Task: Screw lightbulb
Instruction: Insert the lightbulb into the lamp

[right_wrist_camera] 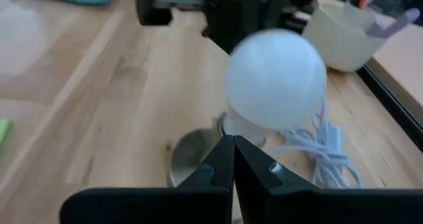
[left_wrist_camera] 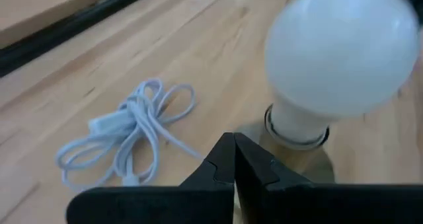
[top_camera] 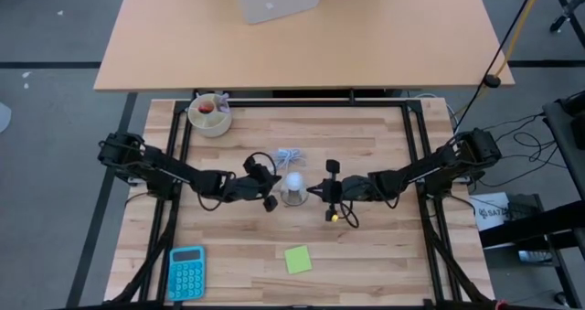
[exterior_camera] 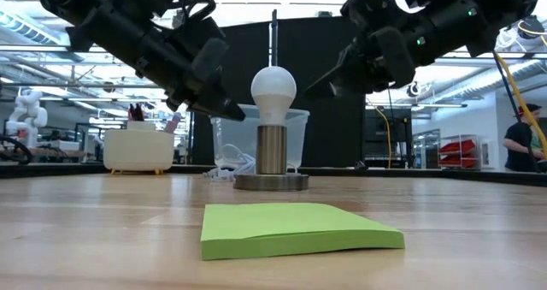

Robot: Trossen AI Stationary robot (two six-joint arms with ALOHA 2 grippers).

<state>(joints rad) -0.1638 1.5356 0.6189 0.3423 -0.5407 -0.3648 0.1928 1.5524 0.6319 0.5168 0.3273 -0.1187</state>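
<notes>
Lightbulb (top_camera: pixel 294 183): white, pear-shaped, standing upright in a cylindrical metal socket (exterior_camera: pixel 272 150) on a round grey base disc (exterior_camera: pixel 271 182), at mid-table on the wooden table (top_camera: pixel 366 246). Held by neither arm.

Left gripper (top_camera: pixel 271 190): just beside the bulb on its left, fingers pressed together with nothing between them; the tips (left_wrist_camera: pixel 232 159) point at the bulb's neck without touching it.

Right gripper (top_camera: pixel 322 190): just beside the bulb on its right, fingers likewise together and empty; the tips (right_wrist_camera: pixel 232 159) face the globe.

Coiled white cable (top_camera: pixel 290 156): loose bundle on the table just behind the socket.

Green sticky-note pad (top_camera: pixel 297 259): flat, near the front edge, well apart from the bulb.

Blue calculator (top_camera: pixel 186 272): front-left corner.

Cream-coloured tub (top_camera: pixel 209 116): back-left, holding small items, possibly pens.
</notes>
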